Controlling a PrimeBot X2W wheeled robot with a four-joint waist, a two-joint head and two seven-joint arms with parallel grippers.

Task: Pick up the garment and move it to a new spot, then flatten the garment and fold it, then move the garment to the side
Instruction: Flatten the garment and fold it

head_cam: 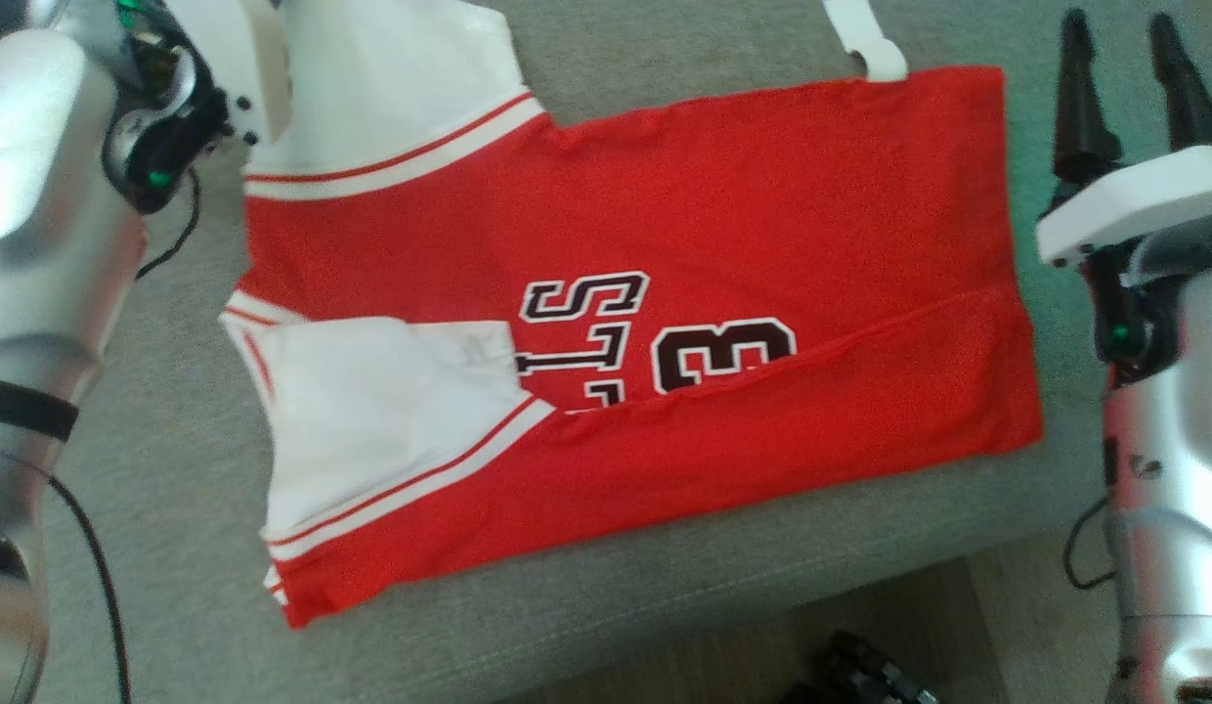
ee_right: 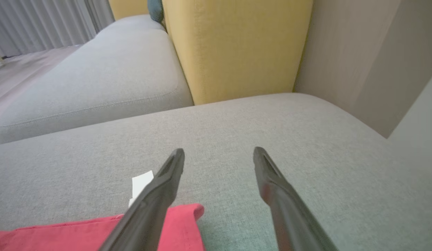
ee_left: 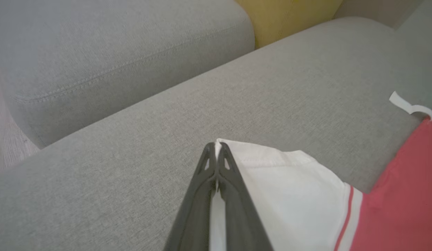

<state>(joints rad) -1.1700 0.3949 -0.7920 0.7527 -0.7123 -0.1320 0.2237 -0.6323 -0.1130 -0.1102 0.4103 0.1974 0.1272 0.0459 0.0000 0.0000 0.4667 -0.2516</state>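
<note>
The garment (head_cam: 665, 244) is a red jersey with white sleeves and dark numbers, lying flat on the grey sofa seat (head_cam: 176, 440), its lower edge folded up over the print. My left gripper (ee_left: 216, 144) is shut on the edge of the far white sleeve (ee_left: 289, 181), pinching the cloth between its fingertips. In the head view that arm's wrist (head_cam: 166, 108) sits at the upper left beside the sleeve. My right gripper (head_cam: 1117, 22) stands open at the right, just off the garment's hem. Its fingers straddle bare cushion beyond the red corner (ee_right: 181, 226).
A white tag (head_cam: 865, 39) sticks out from the garment's far hem. A yellow back cushion (ee_right: 237, 48) and another grey seat (ee_left: 115, 52) lie behind. The sofa's front edge (head_cam: 762, 587) runs along the bottom, with floor and a dark object (head_cam: 860, 675) below.
</note>
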